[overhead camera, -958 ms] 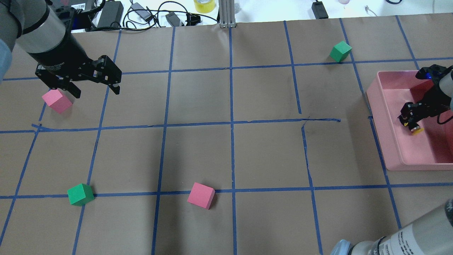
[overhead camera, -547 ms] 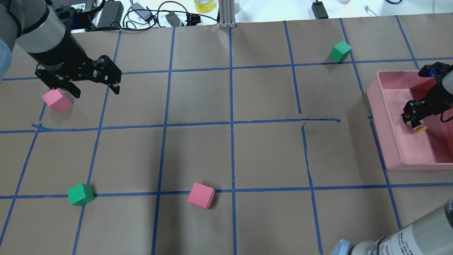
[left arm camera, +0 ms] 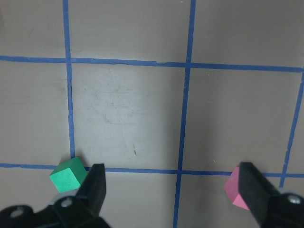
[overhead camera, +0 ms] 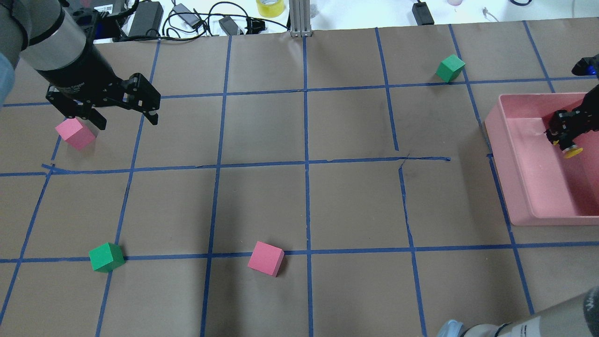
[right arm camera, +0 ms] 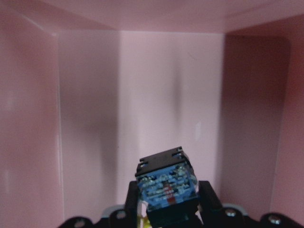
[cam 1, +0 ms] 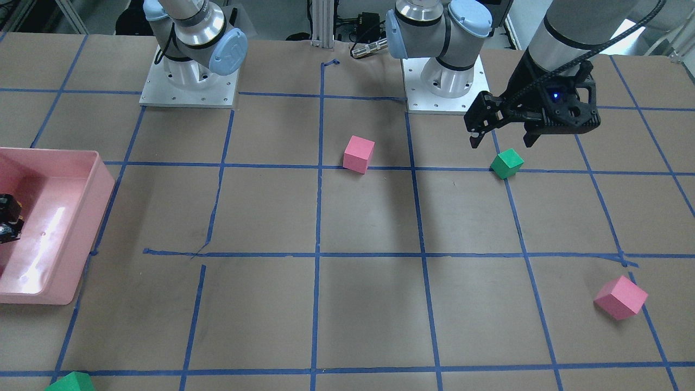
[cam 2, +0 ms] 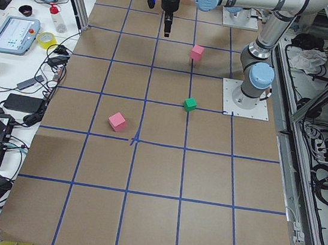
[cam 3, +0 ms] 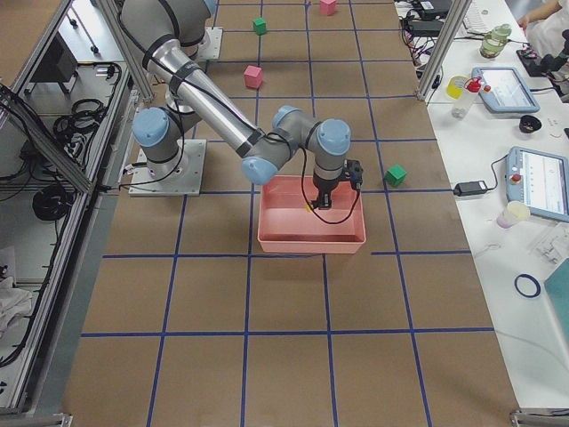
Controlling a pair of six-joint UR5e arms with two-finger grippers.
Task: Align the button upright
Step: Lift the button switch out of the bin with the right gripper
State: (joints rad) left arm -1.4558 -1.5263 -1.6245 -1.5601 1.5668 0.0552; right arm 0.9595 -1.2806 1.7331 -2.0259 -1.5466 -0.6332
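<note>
My right hand (overhead camera: 561, 127) clamps the button (overhead camera: 571, 150), tilted, inside the pink tray (overhead camera: 496, 140); left hand (overhead camera: 125, 114) hangs open. Released tilted, it could topple.

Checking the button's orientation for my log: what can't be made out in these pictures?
- Tilt of the button: the overhead view shows only its yellow cap; the right hand covers the body.
- Right wrist view: mostly the button's block end shows; the cap is almost all hidden behind it.
- Front-facing view: the left edge cuts off the right hand; no button visible.
- Whether the button touches the floor of the pink tray: too small in the right-side view.
</note>
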